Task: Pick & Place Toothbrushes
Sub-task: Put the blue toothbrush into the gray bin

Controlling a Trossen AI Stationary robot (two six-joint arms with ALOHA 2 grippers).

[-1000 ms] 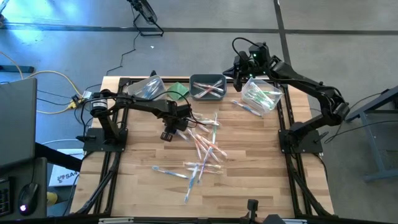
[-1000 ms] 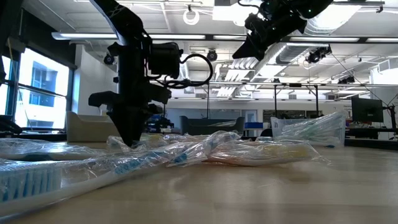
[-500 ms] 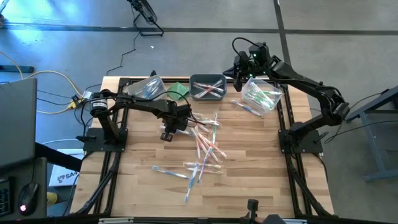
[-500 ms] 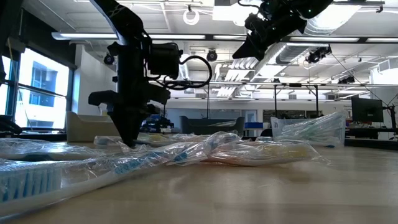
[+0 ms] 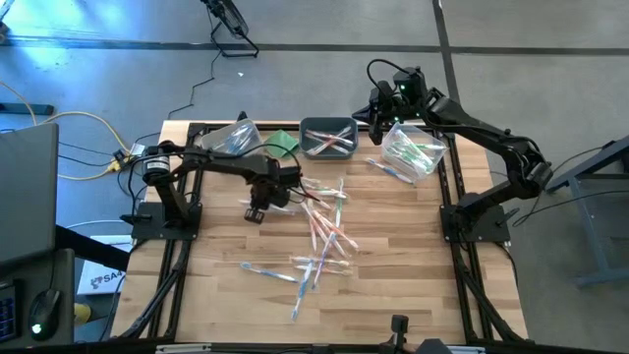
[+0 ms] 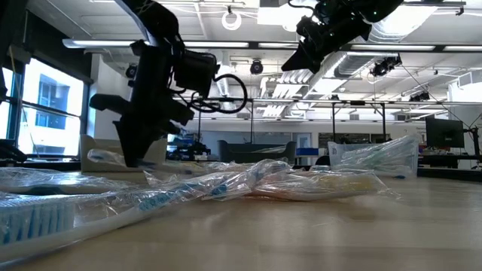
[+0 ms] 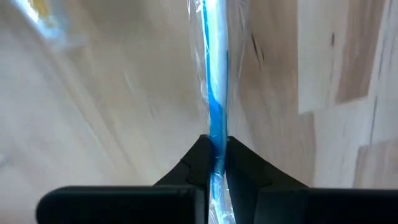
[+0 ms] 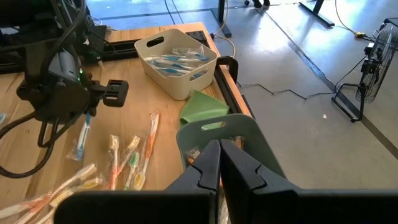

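Note:
Several wrapped toothbrushes (image 5: 324,234) lie in a loose pile mid-table, and they fill the foreground of the low view (image 6: 226,187). My left gripper (image 5: 257,205) is at the pile's left edge, shut on one blue toothbrush (image 7: 215,93), which also shows in the right wrist view (image 8: 83,135). My right gripper (image 5: 377,126) hangs shut and empty high above the far side, over the edge of the grey bin (image 5: 327,138), whose rim is in its wrist view (image 8: 224,132). My left gripper pinches the blue toothbrush between its two fingers, on the wrapped handle (image 7: 216,140), with the fingers across the stick. The fingers point down at it from above. In the low view the toothbrush (image 6: 113,158) is clear of the table.
At the far edge stand a white bin (image 5: 231,138) holding blue toothbrushes (image 8: 177,59), the grey bin with pink-orange ones, and a clear bin (image 5: 413,149) with green ones. A folded green cloth (image 5: 285,145) lies between the first two. Bare wood lies near the front edge.
My left gripper, shut on the blue toothbrush, has moved toward the table's left edge and risen a little, tipping as it went. The toothbrush has been drawn out of the pile and lifted off the table. My right arm has kept still.

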